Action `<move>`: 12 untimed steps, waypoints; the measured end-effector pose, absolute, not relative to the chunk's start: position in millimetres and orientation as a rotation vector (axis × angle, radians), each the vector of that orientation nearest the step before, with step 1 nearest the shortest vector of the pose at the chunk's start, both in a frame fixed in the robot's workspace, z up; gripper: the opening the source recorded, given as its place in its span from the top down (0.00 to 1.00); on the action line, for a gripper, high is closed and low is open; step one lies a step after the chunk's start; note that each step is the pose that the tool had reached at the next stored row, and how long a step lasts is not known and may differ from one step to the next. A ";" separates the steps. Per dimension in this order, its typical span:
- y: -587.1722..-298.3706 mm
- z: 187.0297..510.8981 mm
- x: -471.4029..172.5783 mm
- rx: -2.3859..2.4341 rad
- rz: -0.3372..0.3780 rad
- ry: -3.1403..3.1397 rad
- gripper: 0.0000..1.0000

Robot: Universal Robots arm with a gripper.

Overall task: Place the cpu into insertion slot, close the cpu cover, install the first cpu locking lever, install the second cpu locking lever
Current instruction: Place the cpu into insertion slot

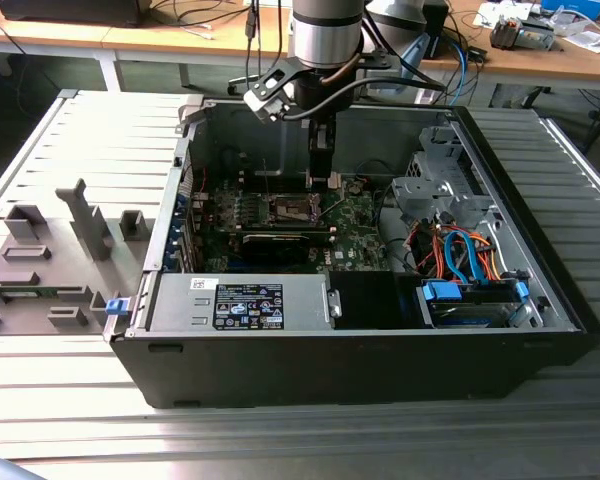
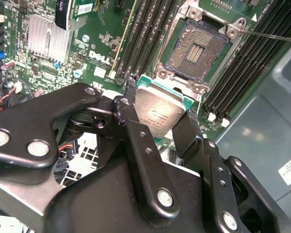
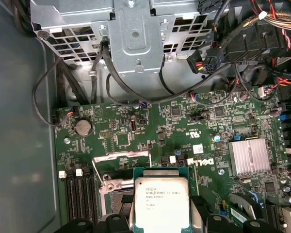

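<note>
The cpu (image 2: 157, 114) is being held by its edges between the two black fingers (image 2: 133, 136) of the end effector (image 2: 160, 119), which is closed on it, with the dull metal top facing the cameras in both wrist views. It is hanging clear of the board and is not yet seated. The insertion slot (image 2: 196, 48) is lying just ahead of the fingertips with its dark middle fully exposed and nothing resting in it.

In the first wrist view, a thin silver frame that I take to be the cpu cover (image 3: 122, 155) is standing open just beyond the chip. A thin lever rod (image 2: 269, 36) is jutting out from the far corner of the socket, apparently released. The green circuit board (image 2: 102, 43) and rows of black memory slots (image 2: 145, 29) are flanking the socket on either side of the end effector.

In the exterior view the arm is reaching down into the open computer case (image 1: 360, 370), which is lying on the slatted tabletop (image 1: 280, 440).

The first step, placing the chip, is the one in hand — cover and levers are not yet closed. I judge that seating calls for the chip to be centred over the socket, square to its rim, and lowered flat — the socket looks barely larger than the chip, leaving little room for skew.
</note>
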State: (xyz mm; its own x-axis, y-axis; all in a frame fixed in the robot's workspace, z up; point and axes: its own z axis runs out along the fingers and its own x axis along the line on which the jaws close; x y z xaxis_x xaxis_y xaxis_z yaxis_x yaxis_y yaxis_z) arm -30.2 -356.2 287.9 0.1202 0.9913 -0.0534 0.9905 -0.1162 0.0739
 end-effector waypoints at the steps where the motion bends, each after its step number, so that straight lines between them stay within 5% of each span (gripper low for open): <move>1: -356.2 287.9 -30.2 2.283 0.013 2.022 0.46; 12: -356.2 287.8 -30.2 2.298 0.007 2.000 0.46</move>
State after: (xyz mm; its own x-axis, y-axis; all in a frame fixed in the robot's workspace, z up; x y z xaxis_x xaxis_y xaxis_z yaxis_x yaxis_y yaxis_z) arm -30.2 -356.2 287.8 0.1400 0.9884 -0.0590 0.9880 -0.1355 0.0746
